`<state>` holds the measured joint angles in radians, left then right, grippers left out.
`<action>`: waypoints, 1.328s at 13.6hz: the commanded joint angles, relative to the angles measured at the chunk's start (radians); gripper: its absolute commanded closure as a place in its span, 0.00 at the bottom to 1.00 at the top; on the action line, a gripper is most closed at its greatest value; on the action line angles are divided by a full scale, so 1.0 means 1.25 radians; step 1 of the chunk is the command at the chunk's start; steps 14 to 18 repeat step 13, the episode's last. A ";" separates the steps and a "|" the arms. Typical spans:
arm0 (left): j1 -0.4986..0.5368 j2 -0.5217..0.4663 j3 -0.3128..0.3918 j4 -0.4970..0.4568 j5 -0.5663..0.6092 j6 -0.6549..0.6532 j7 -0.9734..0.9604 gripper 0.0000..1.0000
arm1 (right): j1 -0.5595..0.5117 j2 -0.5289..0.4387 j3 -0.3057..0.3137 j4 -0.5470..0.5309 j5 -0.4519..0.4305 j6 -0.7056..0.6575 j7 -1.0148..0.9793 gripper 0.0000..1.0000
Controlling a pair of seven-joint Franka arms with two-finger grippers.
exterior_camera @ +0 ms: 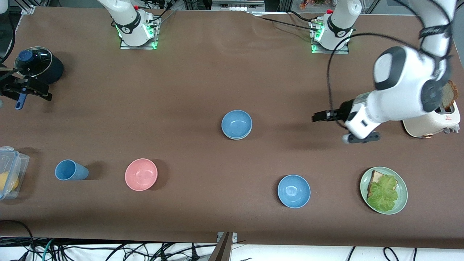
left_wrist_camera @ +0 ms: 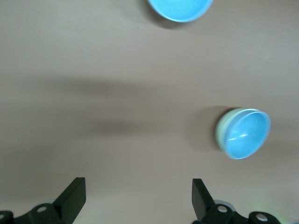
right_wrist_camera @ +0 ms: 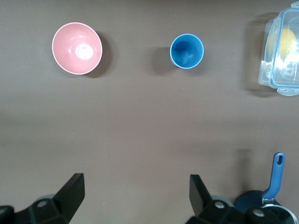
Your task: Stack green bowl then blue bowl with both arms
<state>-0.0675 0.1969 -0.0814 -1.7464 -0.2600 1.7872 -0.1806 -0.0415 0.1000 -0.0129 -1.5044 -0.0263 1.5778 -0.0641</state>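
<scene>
**Right end effector** [right_wrist_camera: 135,198]: slim black fingers spread wide, nothing between them. Poised over the right arm's end of the table, beside a black pot with a glass lid [exterior_camera: 36,65]. Waiting.

**Small round matte bowl, muted steel blue** [exterior_camera: 236,124]: mid-table, nested inside the green bowl, about midway between the two arms' ends. Probably light and rigid; smooth rim, so liable to slip in a narrow pinch. Best taken across the rim wall, one finger inside and one outside.

**Small round matte bowl, pale mint green** [left_wrist_camera: 220,131]: underneath the blue one, with only a thin crescent of rim showing. Stack judged complete as it lies. Any lift of the pair would call for a grip on the lower rim, or the upper bowl may ride loose.

**Left end effector** [left_wrist_camera: 138,198]: fingers wide apart, empty, up over bare table toward the left arm's end, well apart from the stack.

**Not for stacking:** tall blue cup [exterior_camera: 69,170], pink bowl [exterior_camera: 141,174], glossier sky-blue bowl [exterior_camera: 294,191], pale green plate [exterior_camera: 402,188] with bread and lettuce.

**Hidden or unclear:** green bowl's interior and base covered; how snugly the blue bowl seats not discernible. Clear plastic container [exterior_camera: 11,170] cut off at the frame edge, with something yellow inside, unidentified.
</scene>
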 commanded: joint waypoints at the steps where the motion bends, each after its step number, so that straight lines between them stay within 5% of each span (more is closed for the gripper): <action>1: 0.000 -0.109 0.001 -0.040 0.158 -0.039 0.055 0.00 | -0.011 0.005 0.012 0.017 -0.013 -0.015 -0.009 0.01; 6: 0.000 -0.183 0.023 -0.031 0.226 -0.103 0.062 0.00 | -0.011 0.005 0.012 0.017 -0.013 -0.015 -0.010 0.01; 18: 0.032 -0.178 0.028 0.007 0.215 -0.149 0.052 0.00 | -0.011 0.005 0.010 0.016 -0.012 -0.015 -0.010 0.01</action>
